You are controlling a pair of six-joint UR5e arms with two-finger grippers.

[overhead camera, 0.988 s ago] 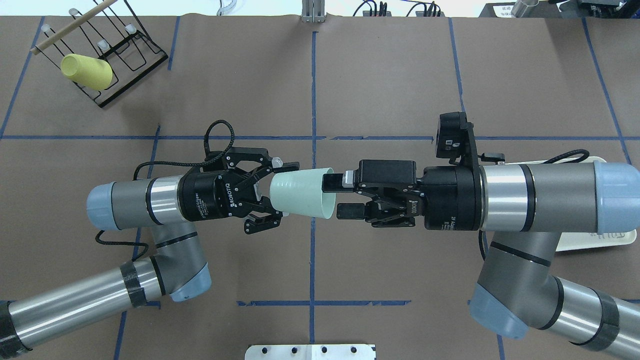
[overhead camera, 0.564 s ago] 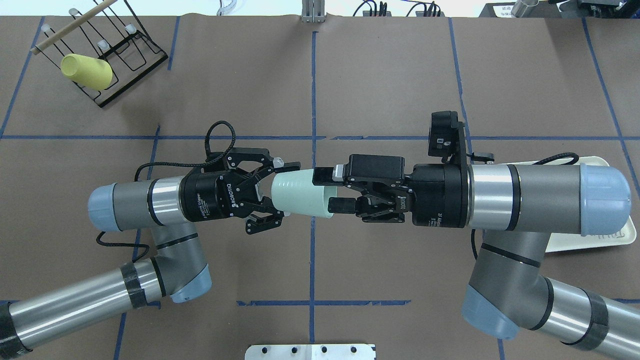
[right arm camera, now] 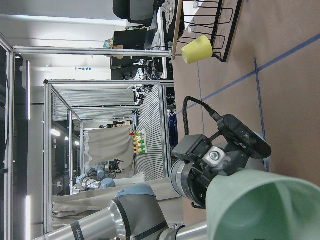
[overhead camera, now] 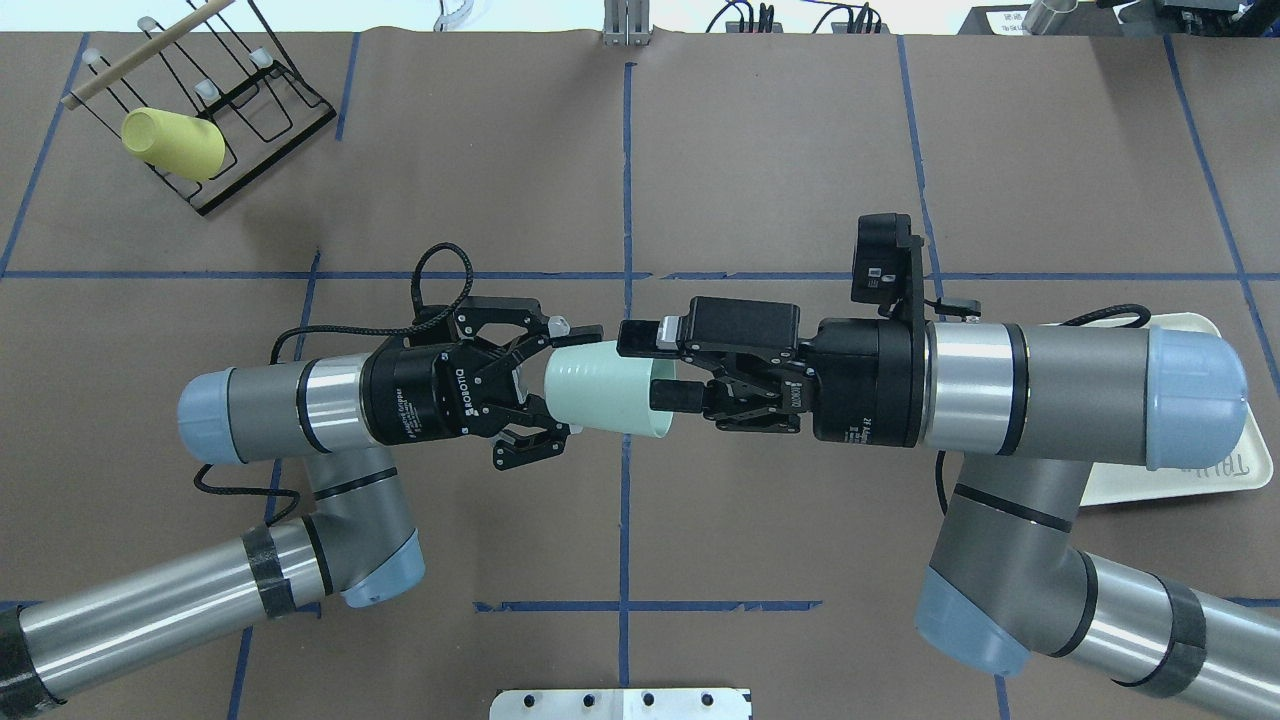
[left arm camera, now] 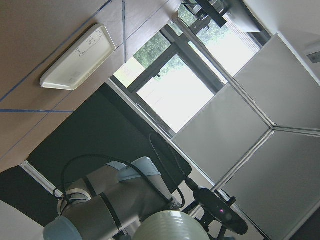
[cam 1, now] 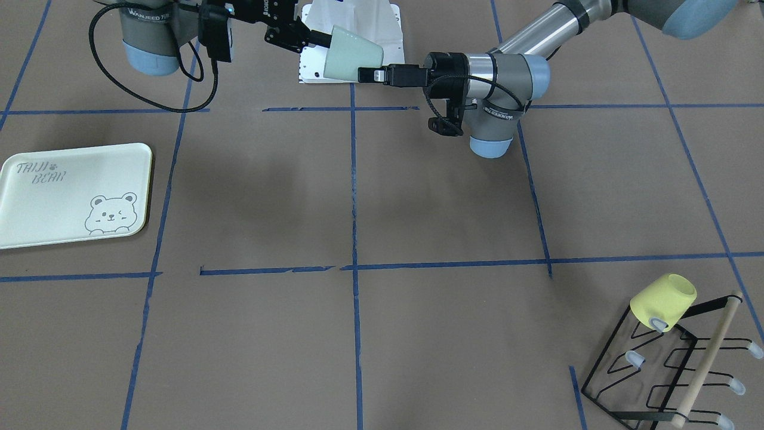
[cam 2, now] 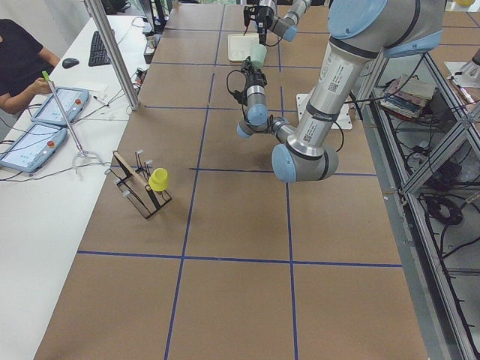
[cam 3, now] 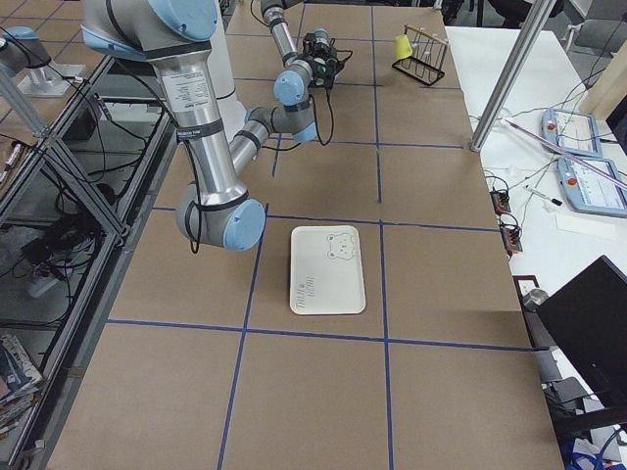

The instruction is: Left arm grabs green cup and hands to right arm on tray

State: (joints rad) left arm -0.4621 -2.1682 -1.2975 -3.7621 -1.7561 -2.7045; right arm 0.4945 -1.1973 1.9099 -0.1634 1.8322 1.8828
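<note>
The green cup [overhead camera: 605, 390] lies sideways in the air over the table's middle, mouth toward the right arm. My left gripper [overhead camera: 558, 385] is shut on the cup's base end. My right gripper [overhead camera: 657, 368] is open. One finger lies along the outside of the cup's wall and the other sits at the cup's mouth. In the front-facing view the cup [cam 1: 352, 54] hangs between both grippers. It fills the bottom of the right wrist view [right arm camera: 260, 205]. The tray [cam 1: 65, 185] lies flat on the table, partly hidden under the right arm in the overhead view [overhead camera: 1170, 487].
A yellow cup [overhead camera: 172, 143] hangs on a black wire rack [overhead camera: 255, 105] at the far left corner. A white mounting plate [overhead camera: 620, 703] sits at the table's near edge. Blue tape lines cross the brown table. An operator sits past the table in the exterior left view.
My right gripper has moved left toward the cup; its fingers now straddle the cup's rim. The left gripper and cup have barely moved.
</note>
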